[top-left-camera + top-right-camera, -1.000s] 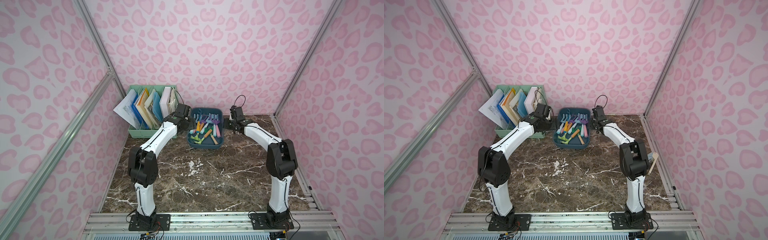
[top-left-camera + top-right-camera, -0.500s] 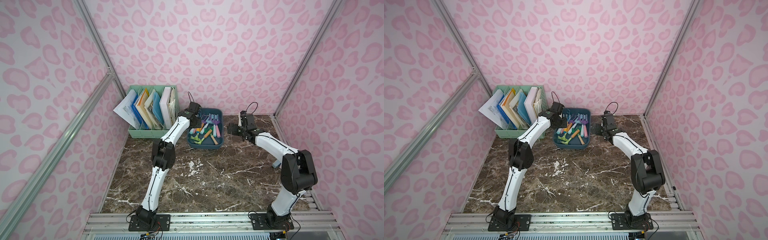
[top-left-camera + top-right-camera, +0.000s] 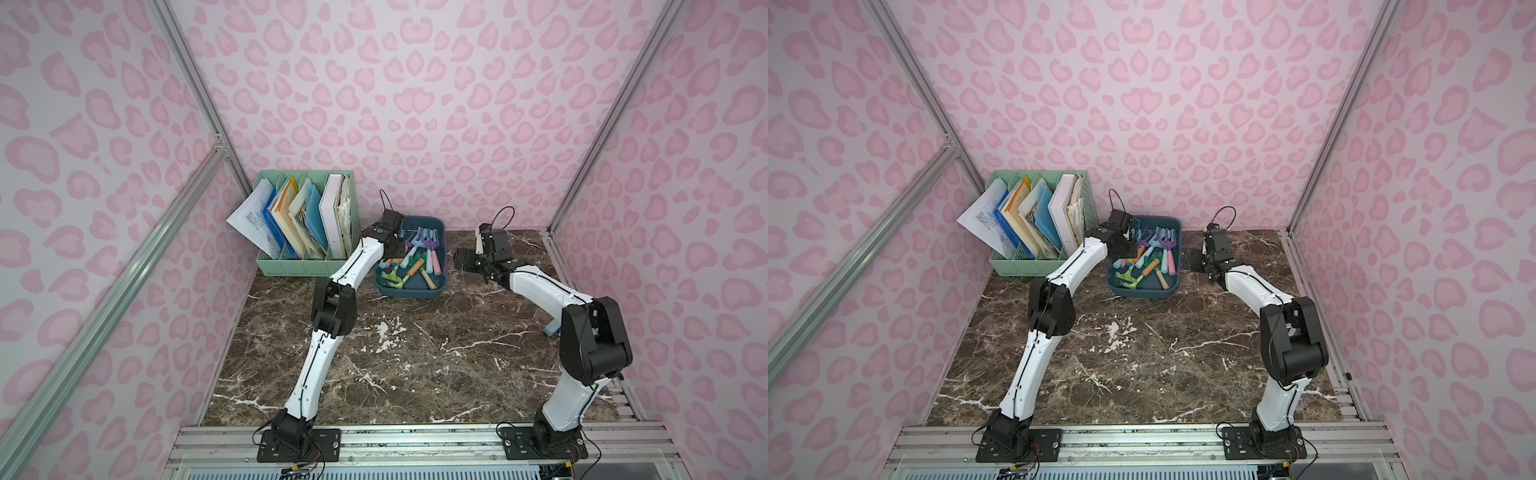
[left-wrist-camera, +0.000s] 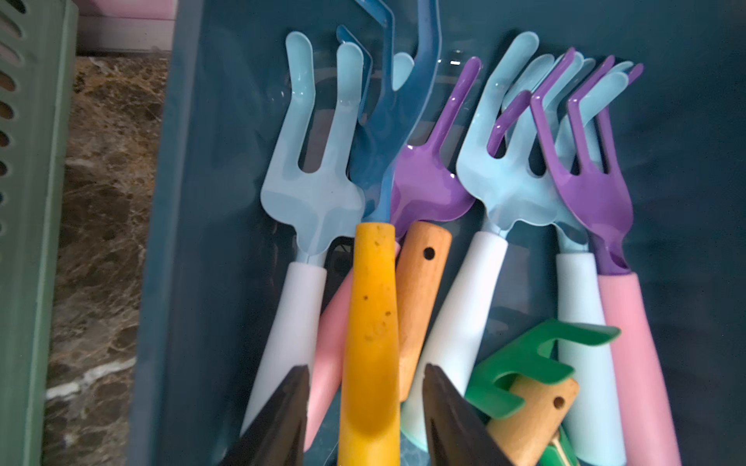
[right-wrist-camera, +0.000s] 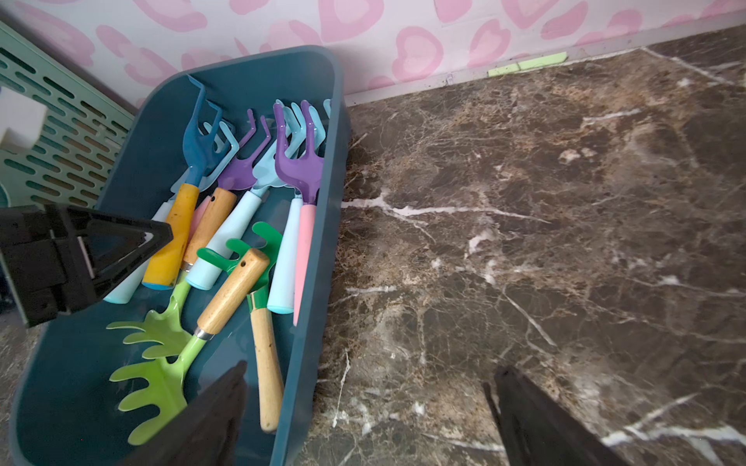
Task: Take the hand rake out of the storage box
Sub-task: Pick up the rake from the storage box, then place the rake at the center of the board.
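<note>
storage box [image 5: 323, 258]: dk teal plastic, smooth, low sheen
yellow-grip hand rake [image 4: 369, 322]: grip matt w/ dark specks; blue head glossy
purple rake heads [image 4: 593, 193]: glossy, enamel-like
wood handles [image 5: 234, 290]: bare pale wood, grain visible, matt
file rack [image 4: 32, 242]: mint plastic, matt
papers [image 3: 249, 216]: white paper, matt
worktop [image 5: 524, 242]: brown marble look, white veins, smooth, slight sheen
base rail [image 3: 415, 440]: bare silvery metal

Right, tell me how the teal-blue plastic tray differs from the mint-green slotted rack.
The teal-blue plastic tray is shallow with smooth walls; the mint-green slotted rack stands taller, its walls perforated. The tray holds hand rakes lying down; the rack holds papers and folders on edge. Both sit at the back of the marble tabletop.
</note>
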Available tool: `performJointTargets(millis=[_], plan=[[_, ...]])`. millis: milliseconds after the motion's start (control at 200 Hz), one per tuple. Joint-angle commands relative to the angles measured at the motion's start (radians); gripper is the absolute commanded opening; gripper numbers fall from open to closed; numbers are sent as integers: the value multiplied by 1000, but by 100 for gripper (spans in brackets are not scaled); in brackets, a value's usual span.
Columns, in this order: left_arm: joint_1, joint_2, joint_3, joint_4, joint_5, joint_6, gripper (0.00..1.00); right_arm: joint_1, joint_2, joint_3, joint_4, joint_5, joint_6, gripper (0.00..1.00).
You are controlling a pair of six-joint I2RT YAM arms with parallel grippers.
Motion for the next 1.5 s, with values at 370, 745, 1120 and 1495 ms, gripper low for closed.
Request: performJointTargets(millis=[370, 745, 1120, 1495], plan=[[-22, 36, 6, 5, -87, 30, 28, -7, 31, 6, 37, -26, -4, 98], [-44, -118, -25, -156, -262, 41, 0, -8, 2, -17, 37, -22, 3, 98], [-146, -505, -388, -463, -600, -140, 0, -11, -43, -44, 9, -14, 29, 98], [-160, -981, -1218, -426, -680, -442, 0, 18, -160, -133, 13, -24, 58, 98]])
